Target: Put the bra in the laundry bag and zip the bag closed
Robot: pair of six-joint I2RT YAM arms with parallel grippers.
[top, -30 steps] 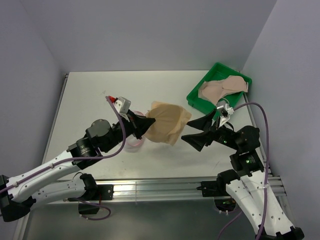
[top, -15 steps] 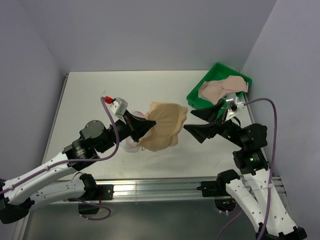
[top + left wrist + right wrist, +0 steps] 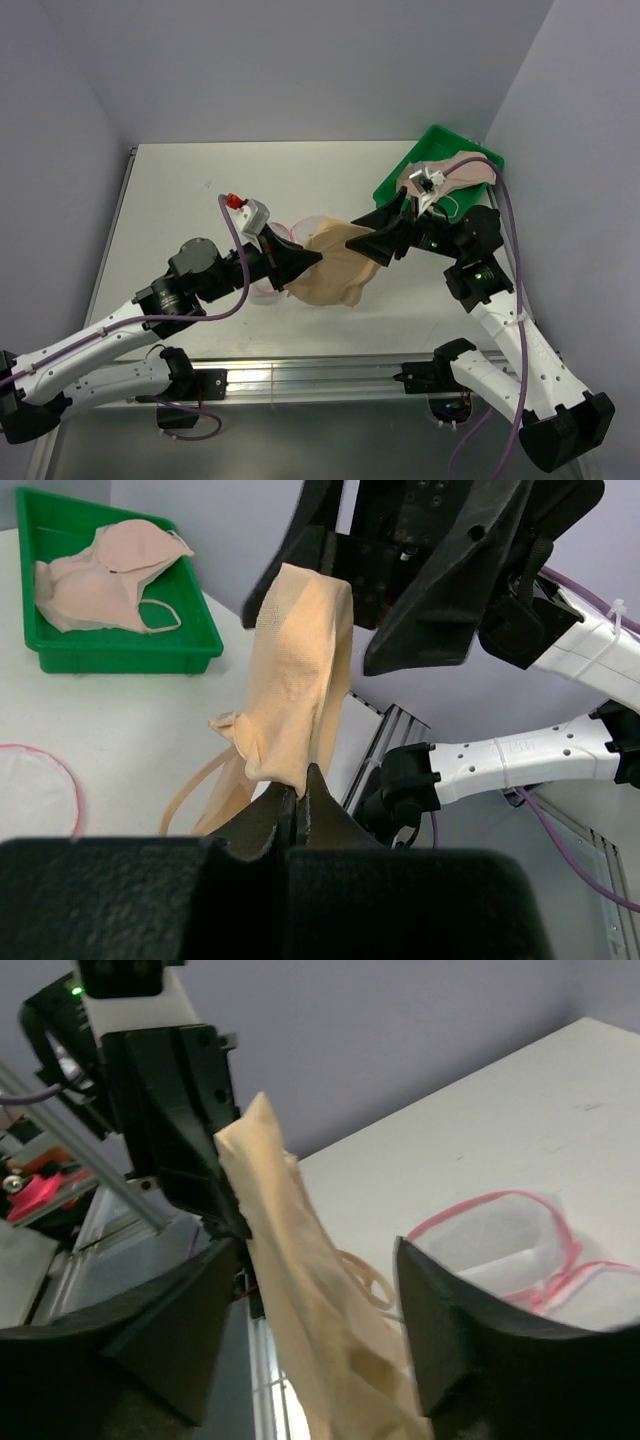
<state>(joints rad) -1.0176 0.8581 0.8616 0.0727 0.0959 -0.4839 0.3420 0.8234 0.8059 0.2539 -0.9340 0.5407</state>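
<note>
Bra point(image 3: 335, 272): peach-beige cloth, lifted off the table point(image 3: 200, 190) and hanging in the air between the 2 grippers, a little right of the table's middle. Thin straps loop down from its lower end.
Left gripper point(image 3: 305, 260): its 2 fingers are pressed together on the bra's lower corner and hold it up from the left.
Right gripper point(image 3: 362, 238): its fingers are spread wide, 1 on each side of the bra's upper edge. The cloth hangs in the gap and is not pinched. Whether either finger touches it cannot be told.
Laundry bag point(image 3: 505, 1250): white mesh with pink trim, lying on the table just left of the hanging bra and partly under the left gripper. It is unzipped, with the pink rim gaping open. The bra is outside it.
Tray point(image 3: 120, 660): green plastic, at the far right corner of the table, well apart from the bag.
Second garment point(image 3: 95, 570): another peach piece with a thin strap, lying crumpled inside the tray.
</note>
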